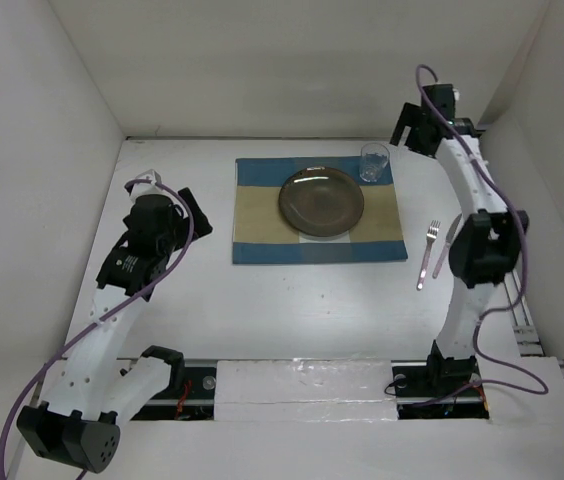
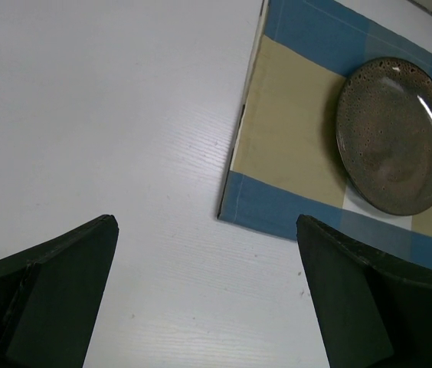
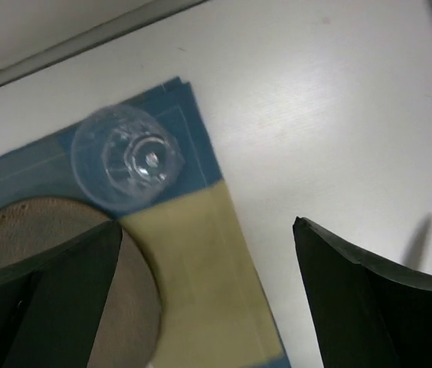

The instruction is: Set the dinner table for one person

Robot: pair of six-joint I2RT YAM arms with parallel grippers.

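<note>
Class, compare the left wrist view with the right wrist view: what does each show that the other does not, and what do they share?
Left wrist only: almost the whole plate and the left edge of the placemat. Right wrist only: the clear glass seen whole from above, on the placemat's blue corner. Both: the white dinner table, plate and placemat, and open fingers at the bottom, the left fingers or the right fingers.

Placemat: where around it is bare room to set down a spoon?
Bare table lies between the placemat and the arm bases, and beside its left edge. Right of it is crowded: fork, knife, right arm.
</note>
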